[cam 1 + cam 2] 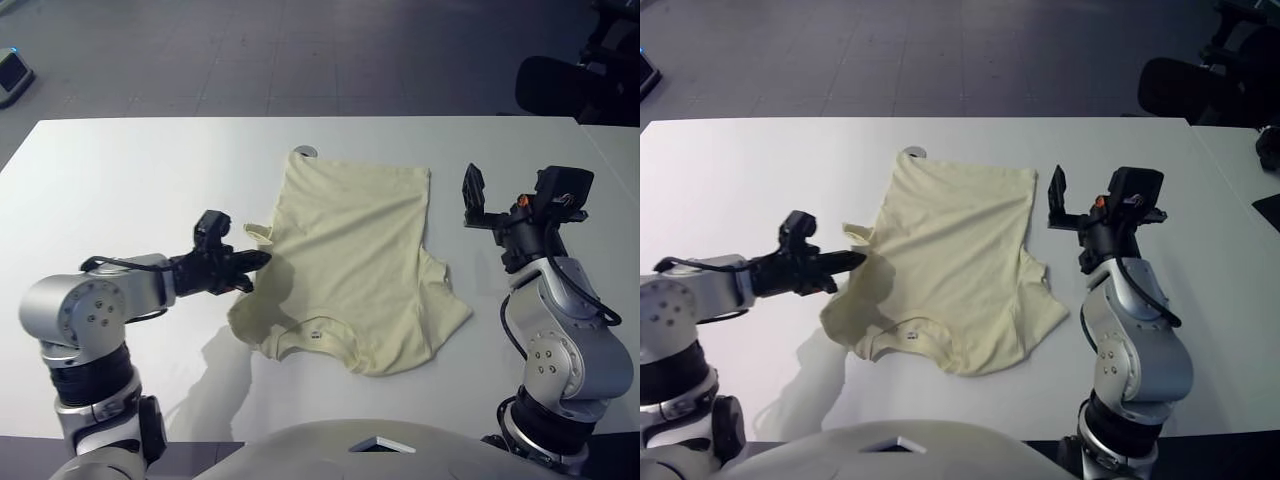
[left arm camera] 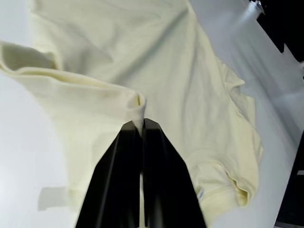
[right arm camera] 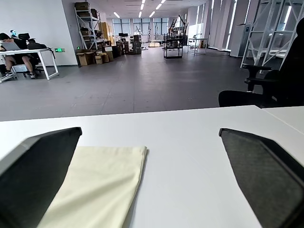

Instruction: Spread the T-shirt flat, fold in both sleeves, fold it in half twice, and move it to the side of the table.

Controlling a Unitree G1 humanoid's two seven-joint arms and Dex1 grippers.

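White table (image 1: pixel 120 170): left tool (image 1: pixel 258 260) clamps T-shirt (image 1: pixel 350 250) edge; right tool (image 1: pixel 500 205) agape beside.

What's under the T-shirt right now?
The white table lies under the T-shirt; a small grey round thing shows at its far corner. Anything else beneath the cloth is hidden.

white table (image 1: pixel 120 170), pale yellow T-shirt (image 1: pixel 350 260) on it

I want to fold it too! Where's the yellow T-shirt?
In the eye views the pale yellow T-shirt lies in the middle of the white table, between the two arms, its left-side edge pinched by the left gripper.
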